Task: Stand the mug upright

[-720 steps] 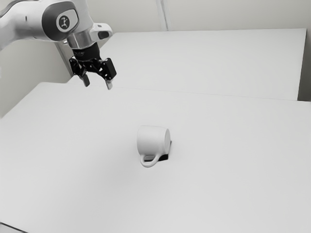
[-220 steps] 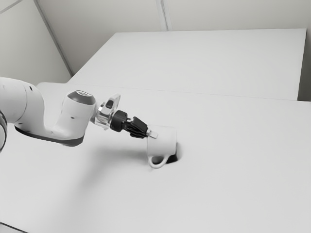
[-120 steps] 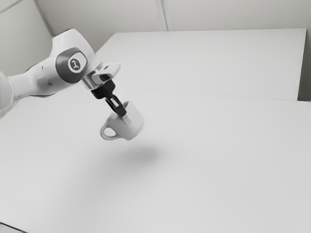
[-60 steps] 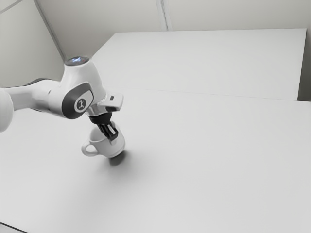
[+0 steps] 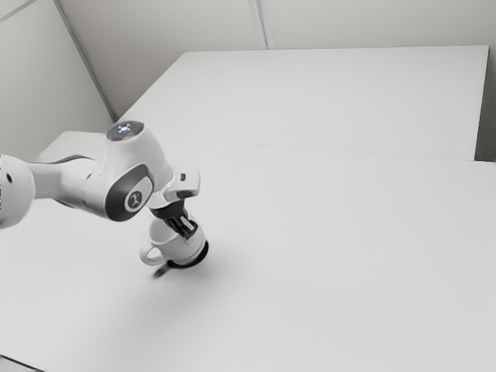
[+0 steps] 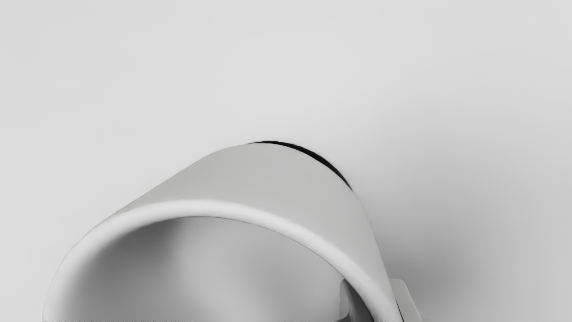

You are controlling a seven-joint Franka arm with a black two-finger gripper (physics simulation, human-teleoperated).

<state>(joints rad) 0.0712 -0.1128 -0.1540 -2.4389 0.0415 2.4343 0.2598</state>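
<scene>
1. Mug leans low at the table, mouth towards 11 o'clock in the exterior view, base towards 5; whether the base bears fully, I cannot tell.
2. Its handle juts out at 8 o'clock, clear of the grip.
3. Gripper is closed on the mug's wall, one finger inside and the other outside, presumably because pinching the wall lets the wrist govern the tilt.
4. Dark shadow hugs the base around 5 o'clock.
5. Arm reaches in from 10 o'clock. Letting go at this lean might, I judge, rock the mug.
</scene>
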